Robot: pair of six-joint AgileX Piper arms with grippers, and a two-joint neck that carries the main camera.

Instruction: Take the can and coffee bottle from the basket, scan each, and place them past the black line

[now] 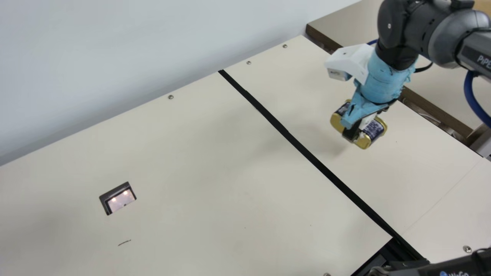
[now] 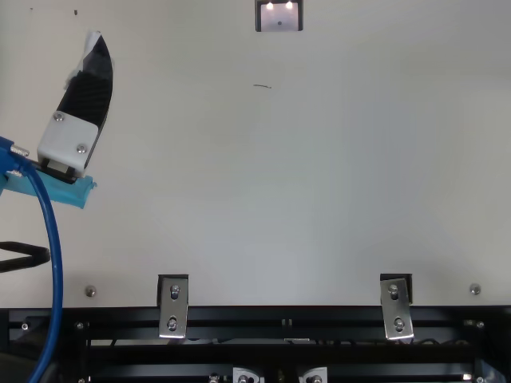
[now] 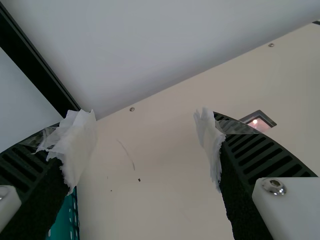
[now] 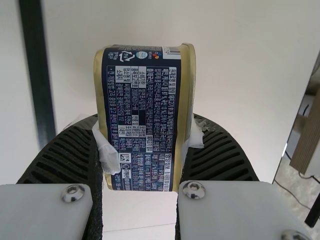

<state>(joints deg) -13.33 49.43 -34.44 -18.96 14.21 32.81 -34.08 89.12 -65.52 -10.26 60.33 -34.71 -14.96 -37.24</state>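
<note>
Gripper on the left arm [image 2: 97, 49]: is hanging released above the bench [image 1: 215, 153], its taped fingers standing wide apart.
Basket [image 3: 64, 222]: is showing a teal edge beside one of those fingers.
Scanner window [image 1: 122, 200]: is glowing, sunk in the bench.
Black line [image 1: 320, 165]: is crossing the bench.
Can [image 1: 374, 129]: is hanging over the bench past the line (gold rims, rather smart).
Right gripper [image 1: 355, 132]: is grasping the can, one finger pressing each side.
Wall [image 1: 134, 57]: is rising behind.
</note>
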